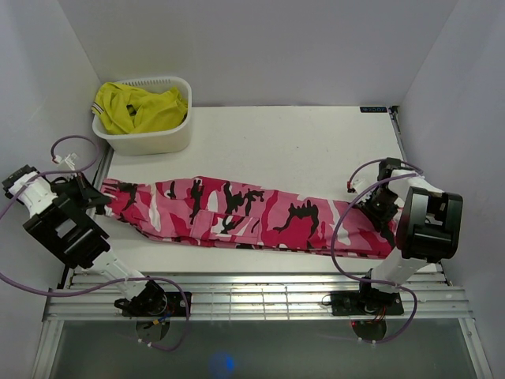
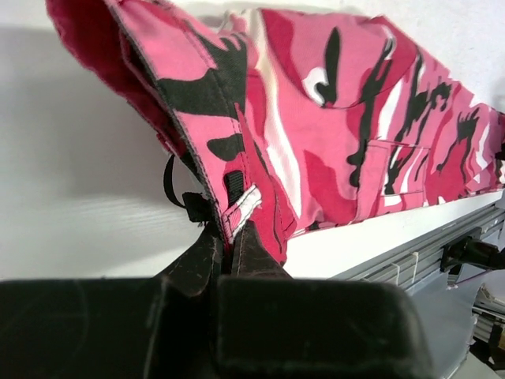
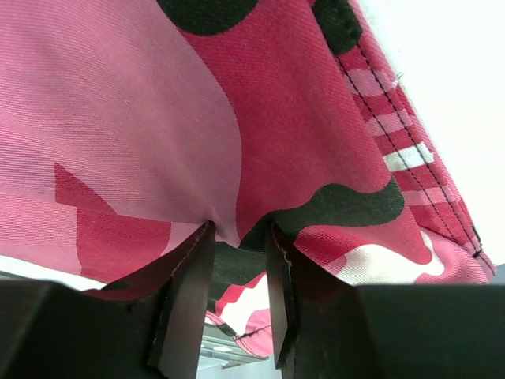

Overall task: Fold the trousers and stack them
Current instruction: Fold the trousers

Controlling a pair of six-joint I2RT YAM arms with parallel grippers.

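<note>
The trousers (image 1: pixel 237 209), in pink, white, dark red and black camouflage, lie stretched left to right across the white table. My left gripper (image 1: pixel 101 197) is at their left end. In the left wrist view it (image 2: pixel 229 237) is shut on the waistband edge by a belt loop, and the trousers (image 2: pixel 339 118) rise a little off the table there. My right gripper (image 1: pixel 377 207) is at the leg end on the right. In the right wrist view it (image 3: pixel 237 233) holds a thick fold of the trousers (image 3: pixel 158 103) between narrowly spaced fingers.
A white basket (image 1: pixel 150 140) with a plain yellow garment (image 1: pixel 138 106) stands at the back left. A slatted metal rail (image 1: pixel 260 292) runs along the table's near edge. Enclosure walls stand close on the left, right and back. Purple cables loop by both arms.
</note>
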